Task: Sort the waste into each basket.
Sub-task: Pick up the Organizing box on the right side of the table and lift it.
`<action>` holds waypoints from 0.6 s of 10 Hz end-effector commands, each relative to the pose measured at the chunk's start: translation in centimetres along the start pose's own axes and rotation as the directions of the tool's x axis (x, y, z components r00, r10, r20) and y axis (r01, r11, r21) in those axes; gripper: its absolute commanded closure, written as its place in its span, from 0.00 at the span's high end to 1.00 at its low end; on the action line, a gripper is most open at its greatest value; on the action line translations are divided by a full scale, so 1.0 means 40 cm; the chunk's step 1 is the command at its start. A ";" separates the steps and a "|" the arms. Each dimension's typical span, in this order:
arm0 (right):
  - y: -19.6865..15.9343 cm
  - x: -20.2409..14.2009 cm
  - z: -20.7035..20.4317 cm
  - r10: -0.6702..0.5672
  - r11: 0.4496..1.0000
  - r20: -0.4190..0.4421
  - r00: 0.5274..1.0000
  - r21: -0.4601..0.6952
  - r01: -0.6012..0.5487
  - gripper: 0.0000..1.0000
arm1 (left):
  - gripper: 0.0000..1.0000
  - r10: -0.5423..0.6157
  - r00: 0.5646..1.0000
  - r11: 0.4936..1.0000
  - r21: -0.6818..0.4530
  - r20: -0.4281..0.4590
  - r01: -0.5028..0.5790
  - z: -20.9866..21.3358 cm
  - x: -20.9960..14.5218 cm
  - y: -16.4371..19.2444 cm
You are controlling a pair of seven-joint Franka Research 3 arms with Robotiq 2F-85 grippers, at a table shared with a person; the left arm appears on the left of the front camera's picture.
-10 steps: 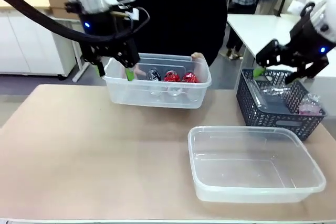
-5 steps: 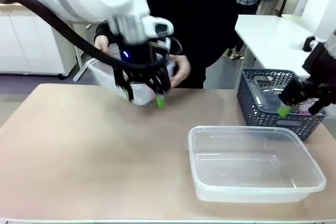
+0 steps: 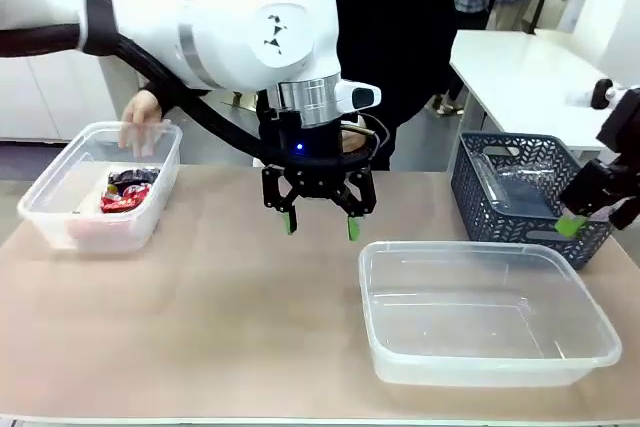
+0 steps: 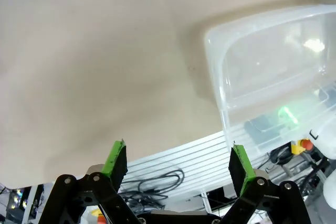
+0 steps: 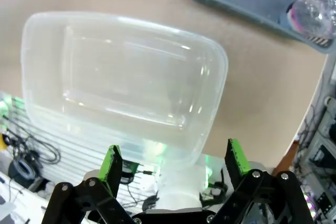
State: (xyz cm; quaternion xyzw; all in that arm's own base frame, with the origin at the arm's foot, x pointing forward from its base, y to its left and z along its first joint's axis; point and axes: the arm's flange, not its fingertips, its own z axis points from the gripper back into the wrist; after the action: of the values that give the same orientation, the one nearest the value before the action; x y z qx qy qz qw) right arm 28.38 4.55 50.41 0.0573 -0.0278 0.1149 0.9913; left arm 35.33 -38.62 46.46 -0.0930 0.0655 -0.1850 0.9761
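Clear tub (image 3: 88, 235) with the red waste (image 3: 122, 202) now sits at the bench's (image 3: 220, 327) left end, a person's hand (image 3: 143, 113) on its rim. My left gripper (image 3: 320, 224) has swung to the middle, jaws wide, empty. Right gripper (image 5: 173, 156) hangs open near the grey lattice basket (image 3: 500, 212) holding a clear bottle (image 5: 311, 14). Second tub (image 3: 470, 365) is empty, so I'd say bottles come next.

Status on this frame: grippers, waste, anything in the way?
Left gripper open, mid-table; right gripper open, by grey basket. Red waste in left tub, person's hand at its rim. Near tub empty.
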 end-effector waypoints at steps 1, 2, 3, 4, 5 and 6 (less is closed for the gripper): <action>-0.009 -0.006 0.005 0.018 1.000 0.003 1.000 0.010 -0.018 1.00 | 1.00 0.003 1.000 1.000 -0.004 -0.010 -0.003 -0.013 -0.005 -0.016; 0.004 0.054 -0.037 -0.008 1.000 -0.057 0.998 0.020 0.009 1.00 | 1.00 0.000 0.999 1.000 0.001 0.051 0.000 -0.049 -0.020 -0.026; 0.005 0.054 -0.114 0.003 1.000 -0.118 0.993 0.029 0.001 1.00 | 1.00 -0.014 0.993 1.000 0.011 0.117 0.013 -0.099 -0.010 -0.046; -0.007 0.039 -0.181 -0.024 1.000 -0.136 0.990 0.005 0.025 1.00 | 1.00 -0.067 0.987 0.997 0.046 0.145 0.061 -0.134 0.020 -0.068; -0.021 0.022 -0.235 -0.027 0.999 -0.159 0.987 0.018 0.031 1.00 | 1.00 -0.095 0.984 0.994 0.074 0.151 0.085 -0.165 0.055 -0.101; -0.032 0.015 -0.275 -0.042 0.999 -0.173 0.984 0.002 0.043 1.00 | 1.00 -0.116 0.982 0.990 0.097 0.149 0.103 -0.182 0.069 -0.118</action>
State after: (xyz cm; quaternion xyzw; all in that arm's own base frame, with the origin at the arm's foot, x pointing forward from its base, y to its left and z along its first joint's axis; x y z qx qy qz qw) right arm 32.20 5.19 43.40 0.0539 0.0645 0.1093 0.9905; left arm 34.18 -43.83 40.53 -0.0860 -0.0107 -0.2374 0.9675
